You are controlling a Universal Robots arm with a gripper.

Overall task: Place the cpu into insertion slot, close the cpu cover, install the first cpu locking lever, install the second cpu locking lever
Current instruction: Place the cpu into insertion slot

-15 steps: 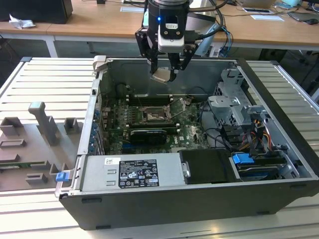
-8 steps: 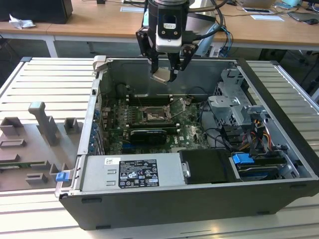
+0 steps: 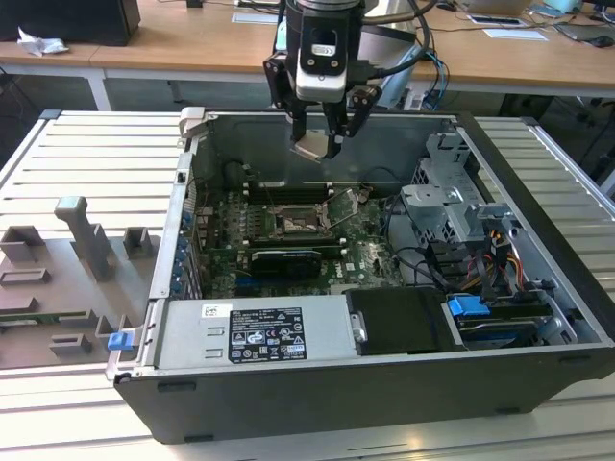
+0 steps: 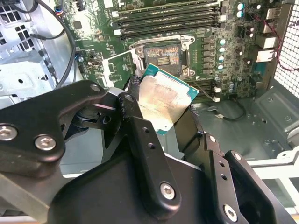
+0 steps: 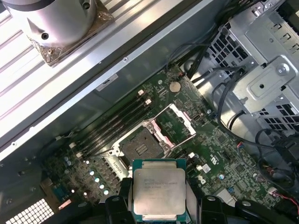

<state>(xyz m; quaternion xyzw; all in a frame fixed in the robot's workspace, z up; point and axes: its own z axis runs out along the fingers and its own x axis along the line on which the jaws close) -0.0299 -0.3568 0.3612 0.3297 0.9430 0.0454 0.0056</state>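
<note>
My gripper hangs above the open computer case, shut on the cpu, a flat square chip with a pale metal top. Both wrist views show the cpu held by two opposite edges between the black fingers. It is tilted and well above the board. The insertion slot lies bare below it on the green board. The cpu cover stands swung up on its hinge beside the slot.
Long black memory slots run beside the socket. A metal drive cage with cables sits at the exterior view's right. The power supply lines the case's near wall. Grey fixtures stand outside at the exterior view's left.
</note>
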